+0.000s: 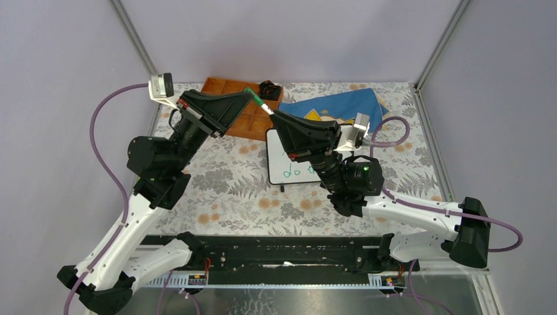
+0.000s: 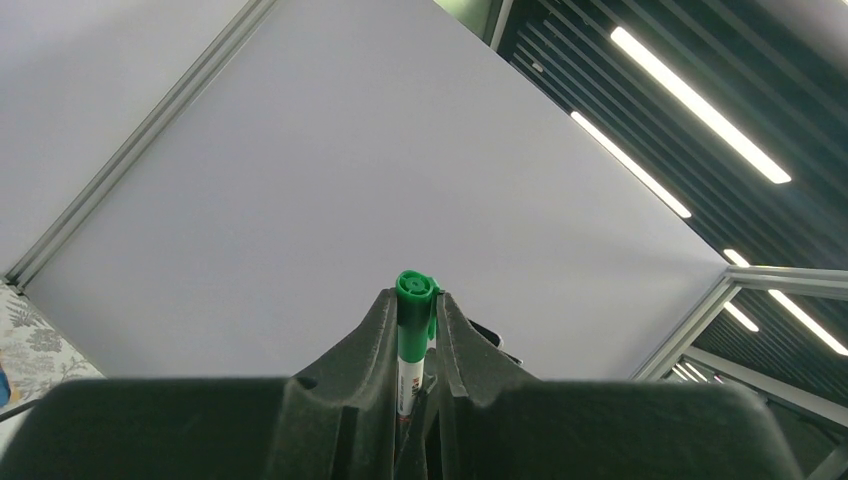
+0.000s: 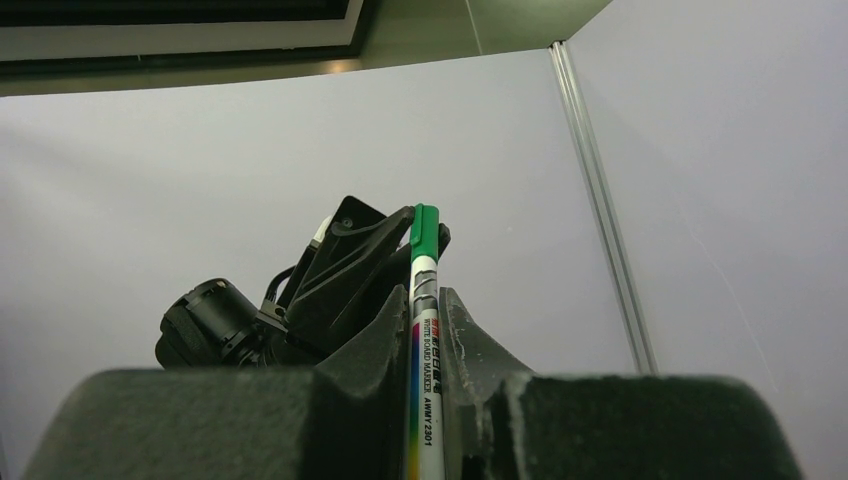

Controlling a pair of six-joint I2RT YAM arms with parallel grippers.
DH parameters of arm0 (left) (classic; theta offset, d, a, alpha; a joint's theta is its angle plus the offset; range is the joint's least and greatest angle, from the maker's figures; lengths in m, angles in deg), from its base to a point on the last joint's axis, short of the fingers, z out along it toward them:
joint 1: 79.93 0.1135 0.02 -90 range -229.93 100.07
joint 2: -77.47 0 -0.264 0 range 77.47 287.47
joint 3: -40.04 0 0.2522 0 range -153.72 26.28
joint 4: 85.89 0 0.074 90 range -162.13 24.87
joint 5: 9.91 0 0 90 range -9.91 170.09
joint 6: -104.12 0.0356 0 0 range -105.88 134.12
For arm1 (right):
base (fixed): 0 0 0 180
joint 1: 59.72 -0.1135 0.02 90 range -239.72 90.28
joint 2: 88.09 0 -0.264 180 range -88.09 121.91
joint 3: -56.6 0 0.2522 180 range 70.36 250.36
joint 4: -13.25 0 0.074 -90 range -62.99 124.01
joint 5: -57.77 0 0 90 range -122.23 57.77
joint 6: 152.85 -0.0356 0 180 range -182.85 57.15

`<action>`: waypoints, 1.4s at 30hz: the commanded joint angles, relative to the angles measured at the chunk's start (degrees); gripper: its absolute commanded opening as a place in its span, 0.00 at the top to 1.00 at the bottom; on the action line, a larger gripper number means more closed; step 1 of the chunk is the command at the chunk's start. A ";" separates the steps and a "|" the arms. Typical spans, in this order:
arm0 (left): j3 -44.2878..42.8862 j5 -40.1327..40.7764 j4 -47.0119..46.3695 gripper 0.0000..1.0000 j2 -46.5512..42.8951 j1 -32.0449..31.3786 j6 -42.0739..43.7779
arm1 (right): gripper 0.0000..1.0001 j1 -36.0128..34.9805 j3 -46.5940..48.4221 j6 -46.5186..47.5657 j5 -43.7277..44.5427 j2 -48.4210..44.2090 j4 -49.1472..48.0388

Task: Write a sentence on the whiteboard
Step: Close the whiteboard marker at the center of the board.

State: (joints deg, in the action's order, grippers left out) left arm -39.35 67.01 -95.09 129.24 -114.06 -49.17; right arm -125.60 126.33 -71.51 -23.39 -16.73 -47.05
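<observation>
My two grippers meet in the air above the back of the whiteboard (image 1: 284,152), a small white board with a thin black frame. My right gripper (image 1: 274,115) is shut on the white barrel of a green marker (image 3: 424,345). My left gripper (image 1: 251,94) is shut on the marker's green cap (image 2: 417,300), which is on the end of the barrel; the cap also shows in the right wrist view (image 3: 424,230). Only a few green strokes of the sentence (image 1: 295,171) show on the board. My right arm hides the rest.
A brown wooden compartment tray (image 1: 226,88) lies at the back, under my left gripper, with a small black object (image 1: 268,87) in its back right corner. A blue cloth (image 1: 341,105) lies at the back right. The table has a floral cover (image 1: 230,197). Grey walls enclose the space.
</observation>
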 commanded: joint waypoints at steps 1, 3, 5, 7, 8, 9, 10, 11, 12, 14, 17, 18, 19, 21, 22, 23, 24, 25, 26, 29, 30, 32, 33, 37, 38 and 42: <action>0.79 -1.07 0.63 0.79 -1.16 -0.76 0.78 | 1.00 -0.21 0.20 0.88 -1.34 -0.60 0.22; 1.06 -0.69 0.55 0.78 -1.43 -0.76 0.80 | 1.00 -0.21 0.07 0.93 -1.35 -0.60 0.31; 1.03 -0.63 0.44 0.77 -1.54 -0.74 0.80 | 1.00 -0.21 -0.04 0.93 -1.30 -0.67 0.33; 0.94 -0.63 0.30 0.76 -1.50 -0.76 0.80 | 1.00 -0.19 -0.15 1.02 -1.31 -0.75 0.33; 0.86 -0.54 0.21 0.75 -1.54 -0.76 0.80 | 1.00 -0.20 -0.20 1.02 -1.29 -0.82 0.32; 0.86 -0.54 0.26 0.74 -1.54 -0.72 0.80 | 1.00 -0.21 -0.24 1.04 -1.26 -0.84 0.37; 0.76 -0.62 0.28 0.73 -1.43 -0.76 0.84 | 1.00 -0.21 -0.31 1.08 -1.27 -0.95 0.40; 0.69 -0.71 0.24 0.72 -1.47 -0.76 0.88 | 1.00 -0.21 -0.37 1.10 -1.28 -0.95 0.42; 0.68 -0.68 0.28 0.71 -1.46 -0.76 0.88 | 1.00 -0.20 -0.41 1.11 -1.27 -0.95 0.41; 0.80 -0.59 0.28 0.69 -1.49 -0.76 0.88 | 1.00 -0.19 -0.55 1.13 -1.23 -1.02 0.42; 0.86 -0.53 0.28 0.67 -1.43 -0.76 0.88 | 1.00 -0.21 -0.51 1.11 -1.33 -0.96 0.50; 0.73 -0.58 0.28 0.66 -1.36 -0.76 0.88 | 1.00 -0.21 -0.51 1.15 -1.34 -0.95 0.51; 0.64 -0.67 0.24 0.66 -1.26 -0.76 0.88 | 1.00 -0.21 -0.51 1.11 -1.42 -0.95 0.50; 0.48 -0.80 0.20 0.65 -1.07 -0.76 0.88 | 1.00 -0.14 -0.42 1.09 -1.50 -0.95 0.58; 0.42 -0.99 0.20 0.65 -1.00 -0.76 0.76 | 1.00 -0.20 -0.42 1.04 -1.50 -0.94 0.58; 0.39 -1.13 0.15 0.66 -0.89 -0.76 0.67 | 1.00 -0.19 -0.42 1.04 -1.54 -0.87 0.66; 0.33 -1.38 0.13 0.68 -0.73 -0.76 0.63 | 1.00 -0.15 -0.49 1.02 -1.50 -0.91 0.67; 0.32 -1.69 0.05 0.69 -0.63 -0.76 0.58 | 1.00 -0.19 -0.50 1.06 -1.44 -0.95 0.67; 0.33 -1.83 -0.05 0.72 -0.56 -0.76 0.49 | 1.00 -0.20 -0.51 1.05 -1.34 -0.95 0.67; 0.37 -2.56 -0.27 0.78 -0.21 -0.71 0.20 | 1.00 -0.20 -0.21 1.25 -1.22 -0.83 1.00; 0.42 -2.88 -0.31 0.81 -0.06 -0.76 0.00 | 1.00 -0.16 -0.04 1.37 -1.16 -0.71 1.25; 0.54 -3.40 -0.58 0.85 0.17 -0.76 -0.44 | 1.00 -0.18 0.27 1.69 -1.11 -0.61 1.76; 0.62 -3.58 -0.67 0.88 0.29 -0.76 -0.55 | 1.00 -0.11 0.35 1.88 -1.03 -0.56 1.96; 0.76 -3.83 -0.20 1.00 0.50 -0.72 -1.02 | 1.00 -0.21 0.76 3.85 0.03 -0.47 3.56; 0.76 -3.92 0.25 1.00 0.59 -0.76 -1.12 | 1.00 -0.21 0.81 4.53 0.30 -0.39 3.86; 0.86 -4.86 1.29 1.00 1.17 -0.92 -1.77 | 1.00 -0.21 1.37 6.34 1.10 0.05 5.19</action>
State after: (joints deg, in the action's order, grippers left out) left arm -38.61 66.99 -94.26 129.72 -114.03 -49.52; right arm -125.67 125.67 -68.54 -23.89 -16.80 -45.04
